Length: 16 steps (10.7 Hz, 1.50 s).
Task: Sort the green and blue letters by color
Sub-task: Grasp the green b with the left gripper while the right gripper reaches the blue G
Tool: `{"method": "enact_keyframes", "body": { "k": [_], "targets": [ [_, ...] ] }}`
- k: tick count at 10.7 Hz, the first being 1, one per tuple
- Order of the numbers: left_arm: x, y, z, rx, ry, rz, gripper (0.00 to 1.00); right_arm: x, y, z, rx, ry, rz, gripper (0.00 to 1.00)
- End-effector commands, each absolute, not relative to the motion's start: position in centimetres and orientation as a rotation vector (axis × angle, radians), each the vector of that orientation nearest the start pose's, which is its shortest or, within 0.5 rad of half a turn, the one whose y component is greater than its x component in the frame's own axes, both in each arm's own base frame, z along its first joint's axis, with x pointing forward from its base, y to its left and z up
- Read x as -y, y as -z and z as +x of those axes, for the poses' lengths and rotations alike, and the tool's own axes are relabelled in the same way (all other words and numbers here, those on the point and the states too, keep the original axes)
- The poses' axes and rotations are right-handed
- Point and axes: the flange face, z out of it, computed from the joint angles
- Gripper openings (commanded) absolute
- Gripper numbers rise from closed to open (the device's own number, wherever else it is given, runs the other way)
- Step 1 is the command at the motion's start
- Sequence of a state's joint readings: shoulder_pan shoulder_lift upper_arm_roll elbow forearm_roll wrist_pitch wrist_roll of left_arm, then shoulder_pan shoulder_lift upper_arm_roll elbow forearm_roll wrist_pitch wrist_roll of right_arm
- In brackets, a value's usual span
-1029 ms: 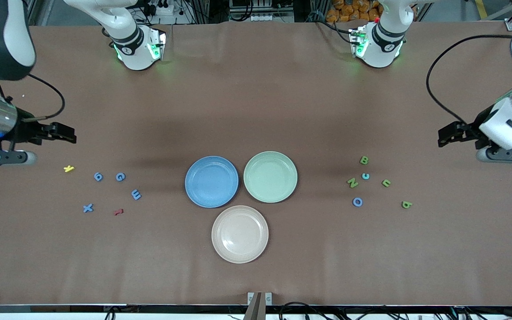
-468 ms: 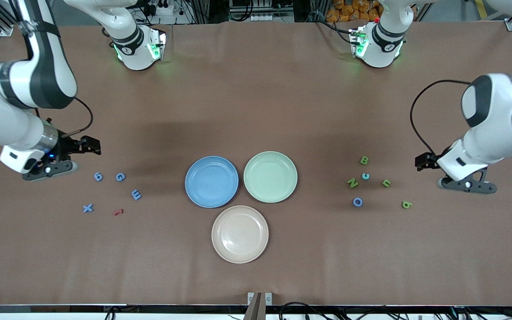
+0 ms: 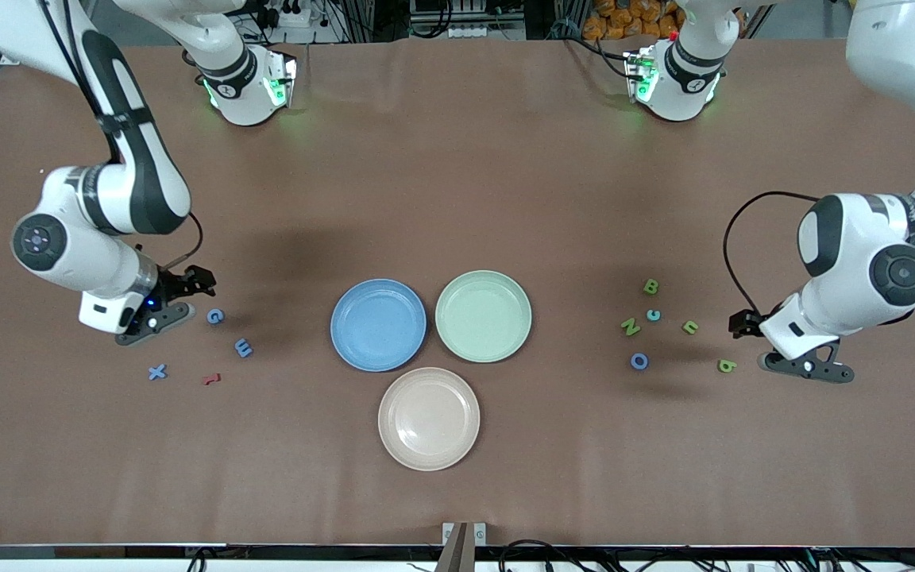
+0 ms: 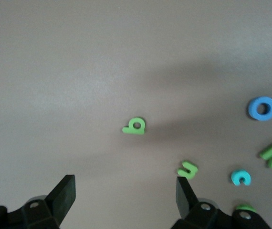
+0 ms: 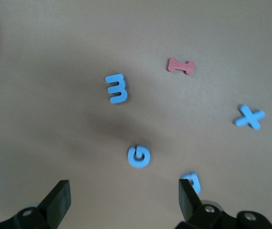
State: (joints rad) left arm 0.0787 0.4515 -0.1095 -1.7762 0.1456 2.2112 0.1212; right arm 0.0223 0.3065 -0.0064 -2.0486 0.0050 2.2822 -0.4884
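Three plates sit together at the middle of the brown table (image 3: 457, 175): a blue plate (image 3: 378, 324), a pale green plate (image 3: 483, 315) beside it toward the left arm's end, and a beige plate (image 3: 429, 418) nearer the front camera, touching or almost touching both.

The right arm reaches down at its own end of the table. The right gripper (image 5: 121, 202) hangs low over the blue letters with its fingers spread wide and nothing between them. In the right wrist view the blue G (image 5: 139, 156) lies on the table ahead of the gap between the fingers. The blue 6 (image 5: 192, 181) is partly covered by one fingertip. The blue E (image 5: 116, 88) and the blue X (image 5: 249, 117) lie farther out, well apart from each other. A small dark red letter (image 5: 181, 66) lies between them.

The left arm bends down at the other end. The left gripper (image 4: 125, 191) hovers low with its fingers also spread and empty, just beside the green 9 (image 3: 727, 365), which lies ahead of the open gap in the left wrist view. The green U (image 3: 689, 326) lies near one fingertip in that view. The green N (image 3: 630, 326) and the green B (image 3: 650, 286) lie toward the plates, the B farther from the front camera. A small turquoise C (image 3: 653, 314) lies between the B and the N. A blue ring-shaped O (image 3: 638, 361) lies nearer the front camera than the N.
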Motion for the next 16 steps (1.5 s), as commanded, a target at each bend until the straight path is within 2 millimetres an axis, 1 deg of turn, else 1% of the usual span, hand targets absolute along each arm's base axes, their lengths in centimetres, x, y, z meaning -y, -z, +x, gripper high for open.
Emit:
{"method": "enact_keyframes", "body": {
  "k": [1,2,3,4,5,6,7,8,9,11,12,13,14,16],
  "targets": [
    [-1.0,-27.8,68.3,-0.327,-0.002,-3.063,0.89,-0.7,-24.4,59.4,0.922,-0.054,-2.989,1.0],
    [-1.3,-27.1,68.5,-0.313,-0.009,-3.067,0.89,-0.4,-23.1,59.5,0.948,-0.042,-2.983,1.0],
    [-1.5,-26.1,68.7,-0.297,-0.008,-3.077,0.87,-0.3,-22.0,58.9,0.965,-0.028,-2.979,1.0],
    [-1.5,-25.4,68.8,-0.263,0.018,-3.108,0.86,-0.3,-20.7,57.9,0.966,-0.015,-2.983,1.0],
    [-1.2,-25.0,68.9,-0.254,0.026,-3.119,0.84,-0.3,-20.0,57.3,0.969,0.008,-2.986,1.0],
    [-1.3,-23.9,68.9,-0.249,0.017,-3.125,0.83,-0.4,-19.5,57.0,0.971,0.0,-2.984,1.0],
    [-1.3,-22.1,68.9,-0.253,0.023,-3.127,0.8,-0.4,-19.1,56.8,0.972,-0.012,-2.981,1.0],
    [-0.9,-21.3,69.0,-0.261,0.057,-3.127,0.79,-0.2,-18.6,56.7,0.976,-0.024,-2.978,1.0],
    [-0.9,-21.0,68.9,-0.259,0.052,-3.128,0.79,-0.2,-18.1,56.6,0.994,-0.037,-2.969,1.0],
    [-0.6,-19.8,68.7,-0.266,0.029,-3.132,0.79,0.2,-17.5,56.5,0.988,-0.051,-2.967,1.0],
    [-0.5,-19.4,68.7,-0.273,0.022,-3.131,0.78,0.2,-17.3,56.4,0.99,-0.058,-2.965,1.0],
    [-0.5,-19.3,68.7,-0.276,0.019,-3.129,0.75,0.3,-17.1,56.4,0.987,-0.062,-2.965,1.0],
    [-0.5,-18.8,68.6,-0.278,0.007,-3.128,0.75,0.4,-16.7,56.3,0.982,-0.071,-2.964,1.0],
    [-0.4,-18.6,68.4,-0.284,-0.003,-3.126,0.75,0.5,-16.4,56.4,0.98,-0.071,-2.965,1.0]
  ]
}}
